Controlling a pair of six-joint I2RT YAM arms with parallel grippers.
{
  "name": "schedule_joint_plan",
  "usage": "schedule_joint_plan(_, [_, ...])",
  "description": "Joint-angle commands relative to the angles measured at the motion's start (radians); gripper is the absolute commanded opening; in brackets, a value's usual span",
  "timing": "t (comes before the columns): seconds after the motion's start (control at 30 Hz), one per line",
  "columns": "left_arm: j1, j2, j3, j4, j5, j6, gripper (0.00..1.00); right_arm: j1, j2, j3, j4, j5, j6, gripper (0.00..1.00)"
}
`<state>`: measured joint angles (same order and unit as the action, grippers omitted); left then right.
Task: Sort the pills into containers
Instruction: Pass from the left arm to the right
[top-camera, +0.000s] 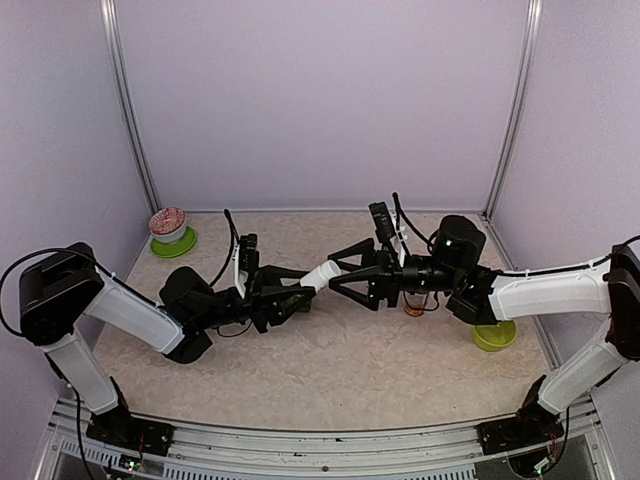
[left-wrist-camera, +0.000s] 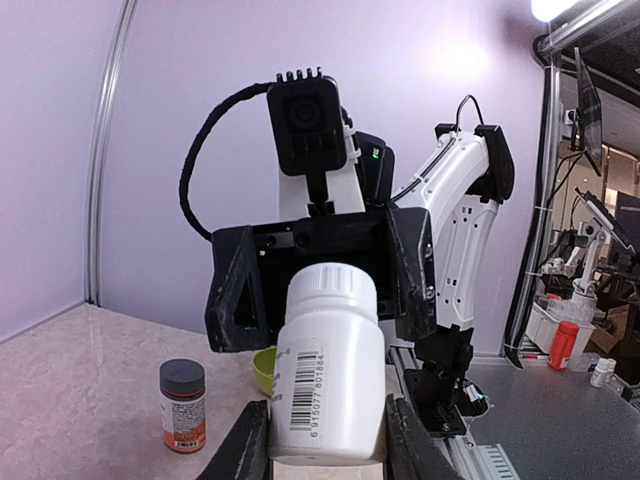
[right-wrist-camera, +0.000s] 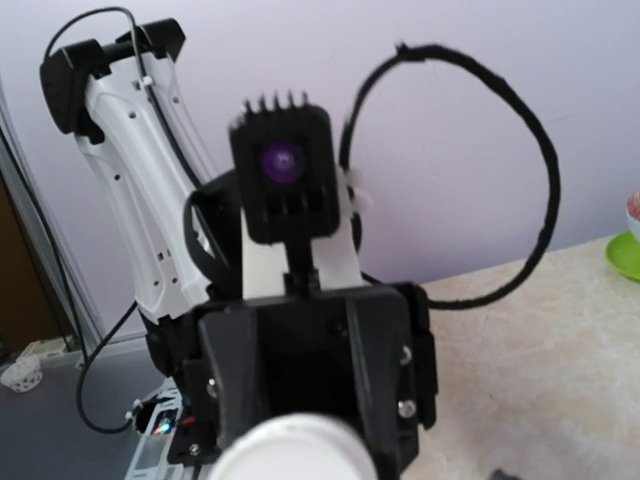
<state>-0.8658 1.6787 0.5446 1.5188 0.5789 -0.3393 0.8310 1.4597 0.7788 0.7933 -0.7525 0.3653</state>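
pill bottle (top-camera: 322, 274), white with a ribbed cap, lies nearly level in the air between my two arms, above the bench (top-camera: 340, 370). my left end effector (top-camera: 300, 285) has it clamped by the lower body. on the left wrist view the two fingers (left-wrist-camera: 245, 440) press against either side of the pill bottle (left-wrist-camera: 328, 370), with the barcode label turned up toward the camera.

the cap points away from the left end effector and straight into my right end effector (top-camera: 340, 270). its jaws are spread wide, one above and one below the cap on the overhead view, and i see a gap on each side of the cap on the left wrist view, so it has hold of nothing. from the right wrist camera only the blurred top of the cap (right-wrist-camera: 285, 450) shows, at the bottom edge.

just below the right end effector a small jar (top-camera: 415, 303) with a dark lid and an orange label stands upright on the bench. a lime-green bowl (top-camera: 494, 336) sits beyond it, under the right forearm. well behind the left end effector, near the far left corner, is a second green bowl (top-camera: 172, 232) with something reddish in it.
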Motion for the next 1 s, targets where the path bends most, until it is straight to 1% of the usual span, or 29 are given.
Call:
schedule_joint_plan(0.0, [-0.007, 0.005, -0.002, 0.045, -0.019, 0.014, 0.17, 0.007, 0.015, 0.031, 0.015, -0.005, 0.008, 0.68])
schedule_joint_plan(0.2, [-0.010, 0.022, 0.004, 0.043, -0.018, 0.013, 0.18, 0.011, 0.018, 0.027, 0.029, 0.001, 0.011, 0.54])
schedule_joint_plan(0.4, [-0.012, 0.023, 0.008, 0.032, -0.016, 0.019, 0.19, 0.011, 0.023, 0.033, 0.027, -0.001, 0.011, 0.29])
schedule_joint_plan(0.5, [-0.012, 0.018, 0.009, 0.020, -0.018, 0.022, 0.22, 0.011, 0.023, 0.036, 0.018, 0.001, 0.008, 0.22])
schedule_joint_plan(0.53, [-0.012, 0.016, 0.008, 0.017, -0.019, 0.024, 0.24, 0.011, 0.021, 0.038, 0.015, 0.001, 0.006, 0.20])
schedule_joint_plan(0.6, [-0.012, 0.011, 0.008, 0.006, -0.020, 0.029, 0.33, 0.010, 0.018, 0.041, 0.004, 0.005, 0.000, 0.19])
schedule_joint_plan(0.7, [-0.012, -0.006, -0.001, -0.017, -0.027, 0.033, 0.54, 0.008, 0.000, 0.056, -0.070, 0.037, -0.045, 0.19])
schedule_joint_plan(0.73, [-0.012, -0.016, -0.009, -0.029, -0.033, 0.036, 0.60, 0.009, -0.010, 0.067, -0.120, 0.055, -0.072, 0.19])
schedule_joint_plan(0.8, [-0.012, -0.055, -0.029, -0.069, -0.053, 0.049, 0.70, 0.008, -0.030, 0.087, -0.238, 0.098, -0.125, 0.19])
schedule_joint_plan(0.83, [-0.011, -0.078, -0.042, -0.094, -0.067, 0.061, 0.77, 0.007, -0.042, 0.095, -0.288, 0.127, -0.153, 0.19])
schedule_joint_plan(0.97, [-0.007, -0.191, -0.088, -0.243, -0.122, 0.134, 0.98, -0.001, -0.066, 0.121, -0.467, 0.192, -0.241, 0.19])
